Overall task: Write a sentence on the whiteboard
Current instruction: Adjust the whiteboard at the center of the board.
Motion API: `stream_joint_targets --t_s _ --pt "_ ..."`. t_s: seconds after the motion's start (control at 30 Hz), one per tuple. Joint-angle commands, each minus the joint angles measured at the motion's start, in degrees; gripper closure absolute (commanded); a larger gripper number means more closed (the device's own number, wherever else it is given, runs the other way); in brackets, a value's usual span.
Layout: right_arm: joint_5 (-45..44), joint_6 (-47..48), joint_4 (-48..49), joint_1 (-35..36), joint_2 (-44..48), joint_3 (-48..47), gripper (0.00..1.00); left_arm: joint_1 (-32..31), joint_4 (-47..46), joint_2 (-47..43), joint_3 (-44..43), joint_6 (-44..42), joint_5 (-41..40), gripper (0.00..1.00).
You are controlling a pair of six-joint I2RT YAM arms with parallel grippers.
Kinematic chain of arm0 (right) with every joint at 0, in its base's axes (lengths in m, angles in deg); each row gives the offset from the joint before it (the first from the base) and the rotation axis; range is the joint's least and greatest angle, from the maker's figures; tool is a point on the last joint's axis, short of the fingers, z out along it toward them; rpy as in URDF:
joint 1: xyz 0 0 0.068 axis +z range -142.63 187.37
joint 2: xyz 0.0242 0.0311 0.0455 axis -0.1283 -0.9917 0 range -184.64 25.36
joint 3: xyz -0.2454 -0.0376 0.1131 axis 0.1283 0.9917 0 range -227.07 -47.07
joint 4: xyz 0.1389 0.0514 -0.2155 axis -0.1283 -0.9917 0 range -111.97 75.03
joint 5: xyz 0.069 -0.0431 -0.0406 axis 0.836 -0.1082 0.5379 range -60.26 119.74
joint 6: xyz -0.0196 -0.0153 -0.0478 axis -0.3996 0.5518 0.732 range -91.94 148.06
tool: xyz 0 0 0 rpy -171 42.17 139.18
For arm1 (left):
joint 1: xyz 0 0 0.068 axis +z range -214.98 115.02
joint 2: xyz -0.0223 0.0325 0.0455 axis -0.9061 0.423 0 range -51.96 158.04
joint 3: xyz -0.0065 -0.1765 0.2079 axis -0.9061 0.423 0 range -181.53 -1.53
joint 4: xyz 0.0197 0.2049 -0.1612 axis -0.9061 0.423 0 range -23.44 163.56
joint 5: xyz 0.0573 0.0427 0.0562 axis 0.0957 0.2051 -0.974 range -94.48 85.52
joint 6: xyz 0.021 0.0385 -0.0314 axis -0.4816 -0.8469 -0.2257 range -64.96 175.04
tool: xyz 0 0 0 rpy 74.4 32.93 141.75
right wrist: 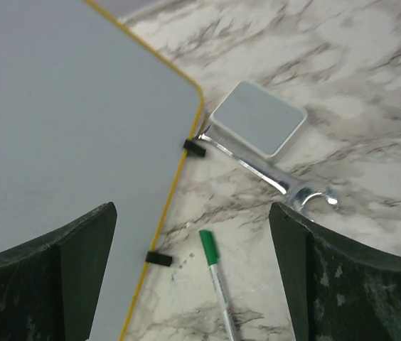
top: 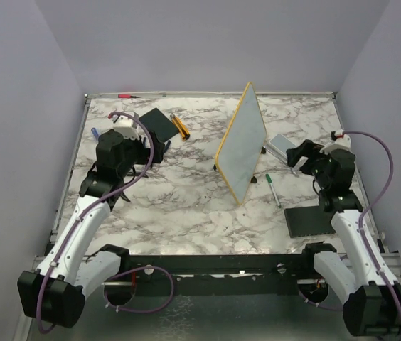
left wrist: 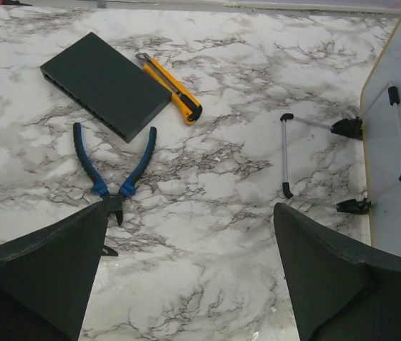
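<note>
- Top external view, nearest on the right: a flat black pad (top: 311, 222) lies on the marbled table (top: 186, 206), beside the right arm.
- Just beyond it, a green marker (top: 274, 190) lies on the table near the whiteboard's near end, capped end pointing far.
- Right gripper (right wrist: 192, 213) hovers to the right of that marker, jaws spread wide with nothing between them.
- Left gripper (left wrist: 190, 234) hangs over the left half of the table, its fingers likewise wide apart and empty.
- Blue-handled pliers (left wrist: 115, 167) lie just ahead of the left fingers, handles pointing far.
- At the middle of the table, slightly right of centre, the whiteboard (top: 242, 145) stands upright on edge, running from near to far. Its yellow frame shows all round. The face turned to the right wrist camera is a plain pale surface, with two small black feet at its base.
- On the board's left side a wire stand (left wrist: 286, 153) props it up.
- To the board's right, a silver wrench (right wrist: 271, 177) lies against a small grey block (right wrist: 257, 128).
- Farther left, a yellow utility knife (left wrist: 170, 89) lies just beside a flat black box (left wrist: 104, 85).
</note>
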Motion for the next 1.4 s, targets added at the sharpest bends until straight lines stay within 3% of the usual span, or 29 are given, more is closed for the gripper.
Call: stream_joint_targets --t_s 0.0,0.3,0.67,1.03,1.37 --pt "18.14 -3.20 2.06 -0.06 -7.69 1.37 0.15 0.00 -1.81 2.83 -2.94 -0.47 7.01 0.01" --pt "27.49 -12.31 16.07 0.03 -21.45 8.13 0.42 0.00 -3.85 2.79 0.77 -0.75 2.54 0.01" --pt "30.73 -16.95 26.77 3.95 -37.66 6.49 0.58 0.00 -3.88 1.05 2.16 -1.42 1.09 0.01" --pt "22.09 -18.68 30.29 4.82 -41.07 7.03 0.65 0.00 -3.88 0.61 2.48 -1.57 0.92 0.01" --pt "23.69 -18.20 31.81 4.99 -46.44 3.97 0.71 0.00 -3.81 0.32 2.61 -1.61 0.83 0.01"
